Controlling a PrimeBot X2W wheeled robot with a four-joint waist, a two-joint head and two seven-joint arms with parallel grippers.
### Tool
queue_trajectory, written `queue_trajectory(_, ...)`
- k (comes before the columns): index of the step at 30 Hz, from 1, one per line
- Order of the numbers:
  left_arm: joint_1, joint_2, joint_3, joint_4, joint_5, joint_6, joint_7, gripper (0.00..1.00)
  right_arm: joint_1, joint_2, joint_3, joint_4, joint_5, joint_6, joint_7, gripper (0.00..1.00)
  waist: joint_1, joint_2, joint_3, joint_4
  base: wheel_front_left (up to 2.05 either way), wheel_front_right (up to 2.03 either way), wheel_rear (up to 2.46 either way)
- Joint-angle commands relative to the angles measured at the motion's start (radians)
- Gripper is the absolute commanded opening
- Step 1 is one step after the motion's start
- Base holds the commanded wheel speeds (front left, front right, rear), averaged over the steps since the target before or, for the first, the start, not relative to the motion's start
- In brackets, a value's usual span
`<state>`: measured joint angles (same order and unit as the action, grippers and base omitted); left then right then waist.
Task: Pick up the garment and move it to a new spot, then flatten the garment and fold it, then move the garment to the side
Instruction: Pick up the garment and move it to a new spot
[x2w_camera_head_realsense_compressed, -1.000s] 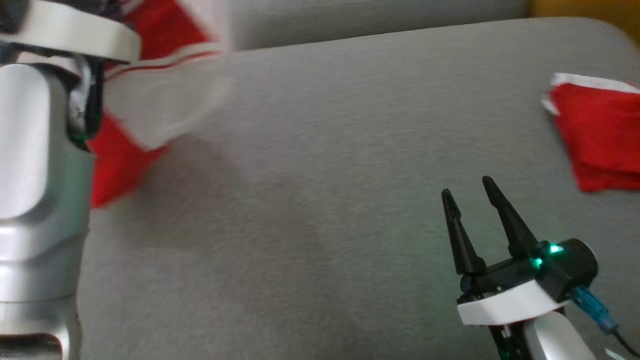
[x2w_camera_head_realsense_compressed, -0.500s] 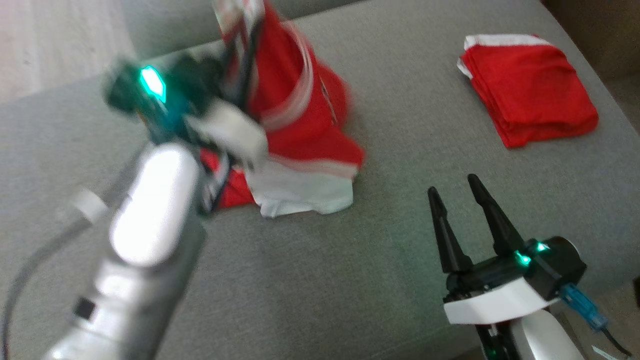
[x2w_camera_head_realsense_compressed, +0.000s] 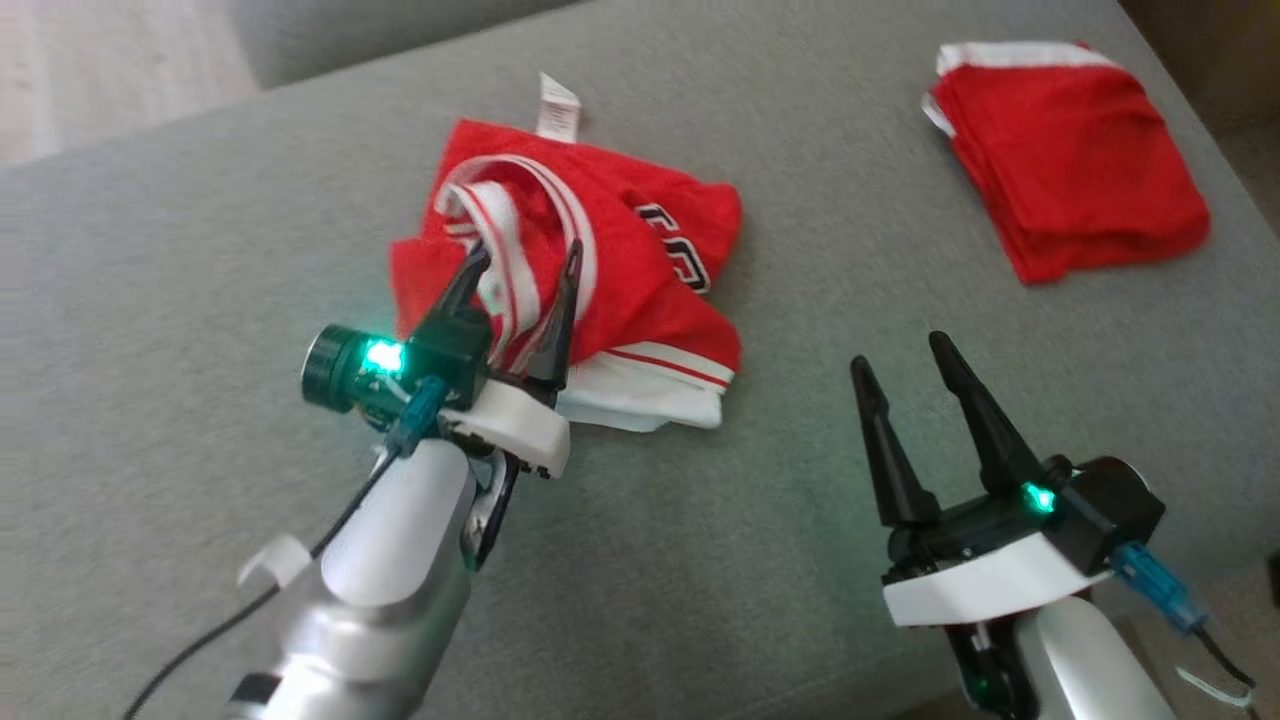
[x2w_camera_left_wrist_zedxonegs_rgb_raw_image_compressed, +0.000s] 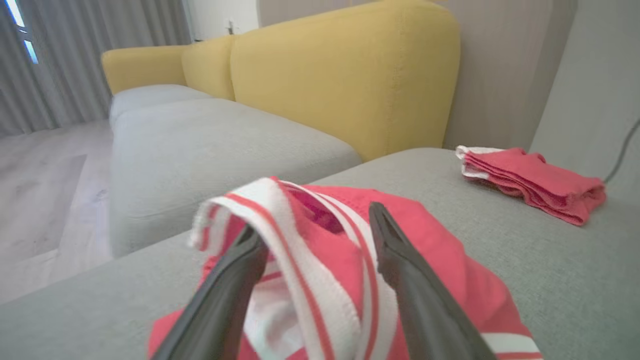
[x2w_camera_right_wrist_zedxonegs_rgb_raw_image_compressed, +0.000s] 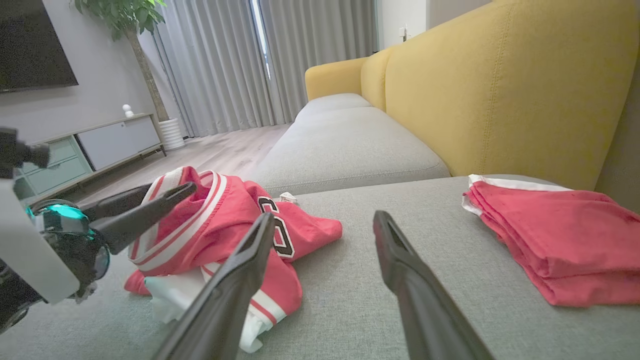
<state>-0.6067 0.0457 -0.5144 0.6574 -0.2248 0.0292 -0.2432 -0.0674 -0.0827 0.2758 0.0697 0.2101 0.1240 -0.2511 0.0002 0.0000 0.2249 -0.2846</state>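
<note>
Head view has the left gripper (x2w_camera_head_realsense_compressed: 527, 252) with its two dark fingers spread apart, tips resting on top of the crumpled jersey (x2w_camera_head_realsense_compressed: 650, 290). The fingers stand one on each side of a raised loop of red-and-white striped trim (x2w_camera_left_wrist_zedxonegs_rgb_raw_image_compressed: 300, 260). In the left wrist view that band runs up through the gap between them, and the gap is wider than the band, so nothing is pinched. The jersey lies bunched in a heap on the grey sofa seat (x2w_camera_head_realsense_compressed: 200, 250), with black white-outlined letters (x2w_camera_head_realsense_compressed: 680, 250) showing on its right side. A white sleeve (x2w_camera_head_realsense_compressed: 640, 405) pokes out at its near edge, and a white tag (x2w_camera_head_realsense_compressed: 556, 105) lies at its far edge. The right gripper (x2w_camera_head_realsense_compressed: 898, 351) is also spread and holds nothing, poised over bare seat to the right of the jersey and apart from it. A folded red cloth (x2w_camera_head_realsense_compressed: 1070, 160) with a white edge lies well apart at the seat's far right corner, in front of the yellow backrest (x2w_camera_left_wrist_zedxonegs_rgb_raw_image_compressed: 350, 75)
</note>
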Motion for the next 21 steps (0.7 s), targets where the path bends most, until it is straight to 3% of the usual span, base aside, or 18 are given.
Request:
queue_trajectory(1,0.005,0.009,0.030,-0.040,-0.011,0.019,-0.015,1.00,-0.014,-0.012,0.009,-0.021,0.001,0.007,-0.011,1.00,-0.0002,0.0000,-0.048,0.049,0.00,0.00,0.00)
queue_trajectory(14,0.460,0.005,0.198,-0.452,-0.030,0.144,-0.018,1.00,0.102,-0.003,-0.138,0.027,-0.017,0.007,-0.011,1.00,-0.0002,0.0000,-0.240,0.282,0.00,0.00,0.00)
queue_trajectory(21,0.672,0.005,0.276,-0.632,0.066,0.159,-0.018,1.00,0.175,0.004,-0.156,0.021,-0.036,0.007,-0.011,1.00,-0.0002,0.0000,-0.280,0.336,0.00,0.00,0.00)
